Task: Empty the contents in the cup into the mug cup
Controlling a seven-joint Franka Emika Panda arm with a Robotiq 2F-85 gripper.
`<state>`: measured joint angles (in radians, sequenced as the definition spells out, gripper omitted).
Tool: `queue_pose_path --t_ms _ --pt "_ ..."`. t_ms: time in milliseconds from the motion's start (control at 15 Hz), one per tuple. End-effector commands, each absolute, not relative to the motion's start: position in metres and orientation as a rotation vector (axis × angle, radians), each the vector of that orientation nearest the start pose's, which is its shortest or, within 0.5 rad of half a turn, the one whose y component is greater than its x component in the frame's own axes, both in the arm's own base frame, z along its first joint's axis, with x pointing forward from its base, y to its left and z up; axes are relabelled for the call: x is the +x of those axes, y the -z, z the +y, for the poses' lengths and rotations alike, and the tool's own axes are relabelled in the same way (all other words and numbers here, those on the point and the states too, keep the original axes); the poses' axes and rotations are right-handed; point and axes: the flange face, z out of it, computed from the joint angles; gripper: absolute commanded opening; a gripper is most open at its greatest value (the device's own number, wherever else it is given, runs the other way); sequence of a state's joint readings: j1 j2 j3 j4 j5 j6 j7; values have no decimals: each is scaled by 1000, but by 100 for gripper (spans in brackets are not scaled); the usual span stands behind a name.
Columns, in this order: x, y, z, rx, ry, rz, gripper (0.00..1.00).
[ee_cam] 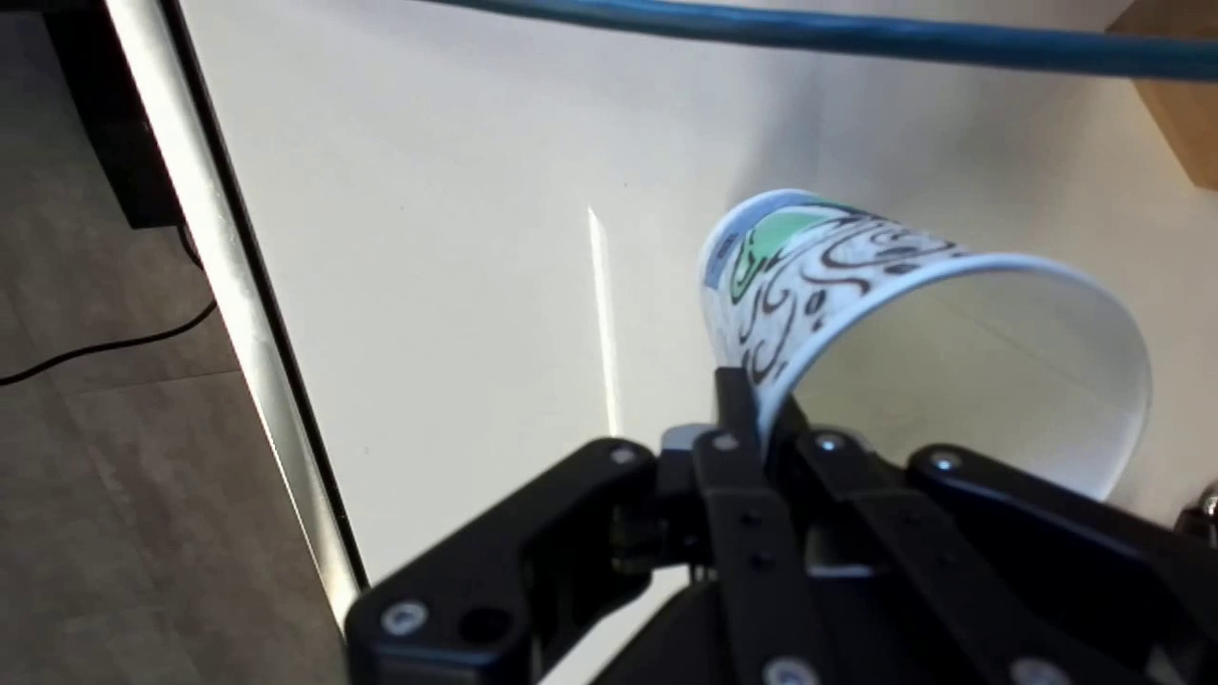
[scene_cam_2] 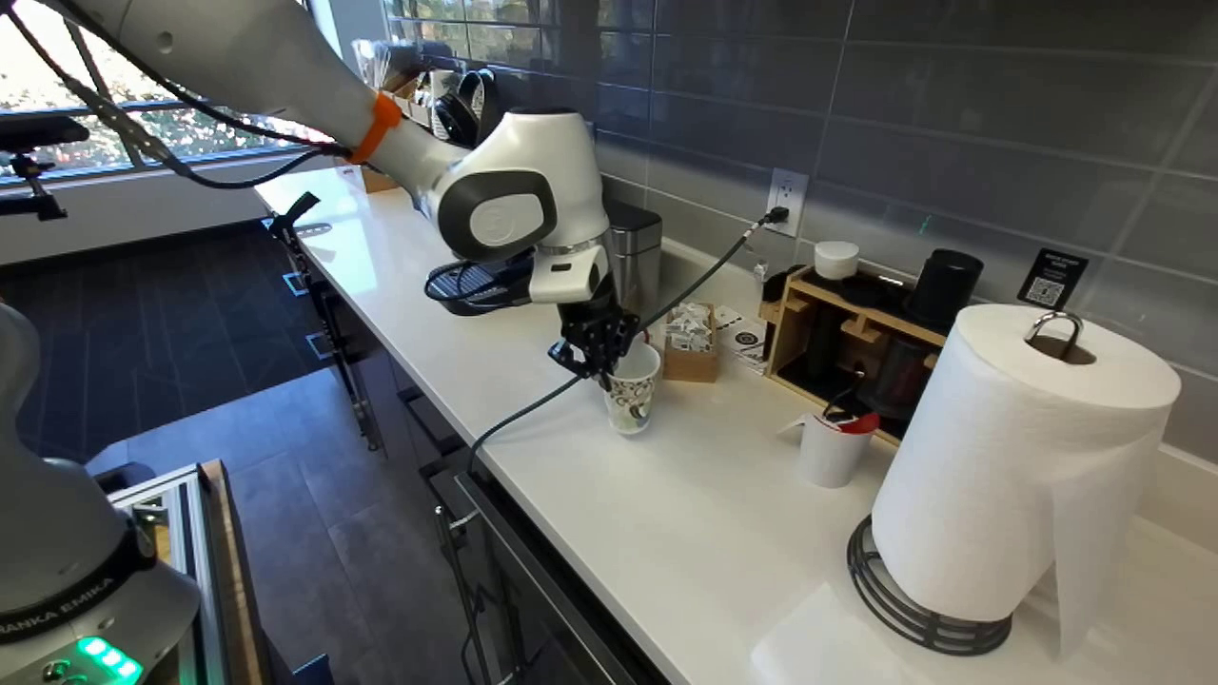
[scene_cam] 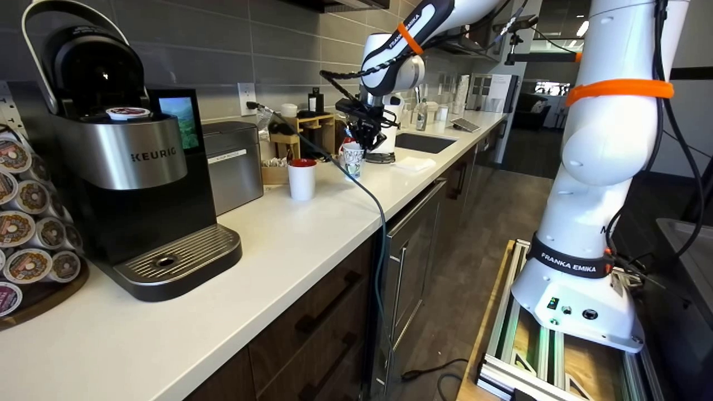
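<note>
1. The patterned paper cup (ee_cam: 823,271) is gripped at its rim by the gripper (ee_cam: 763,407); the fingers (ee_cam: 734,395) are drawn almost together, with only the thin cup wall pinched between them, one finger outside and one inside;
2. In both exterior views the cup is seen roughly upright, mouth up; whether its base is touching the white counter (scene_cam_2: 704,518) cannot be told; its contents cannot be made out;
3. In an exterior view a white mug (scene_cam: 302,184) with a red interior is seen upright on the counter, near the cup but apart from it, on the side toward the coffee maker (scene_cam: 117,161);
4. A similar mug (scene_cam_2: 830,455), with items standing in it, is seen between the cup and the paper towel roll (scene_cam_2: 1004,476);
5. A blue cable (ee_cam: 856,33) is plugged into the wall outlet (scene_cam_2: 788,193) and strung across the counter to its front edge.
</note>
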<state>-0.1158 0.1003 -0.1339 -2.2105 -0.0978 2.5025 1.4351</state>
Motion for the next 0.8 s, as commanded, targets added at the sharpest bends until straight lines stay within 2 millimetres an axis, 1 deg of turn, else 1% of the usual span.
queue_pose_path --t_ms 0,67,133,200,267,467,600,733 --pt "549 -347 -136 -2169 243 2223 1" --pt "550 -345 -136 -2179 224 2223 5" --pt "550 -344 -135 -2185 209 2222 30" --pt "550 -343 -135 -2189 199 2220 30" --pt "550 -344 -135 -2188 195 2217 33" --pt "546 -352 -138 -2166 211 2221 55" --pt "539 -361 -139 -2148 232 2212 70" --pt "525 -376 -142 -2140 268 2187 86"
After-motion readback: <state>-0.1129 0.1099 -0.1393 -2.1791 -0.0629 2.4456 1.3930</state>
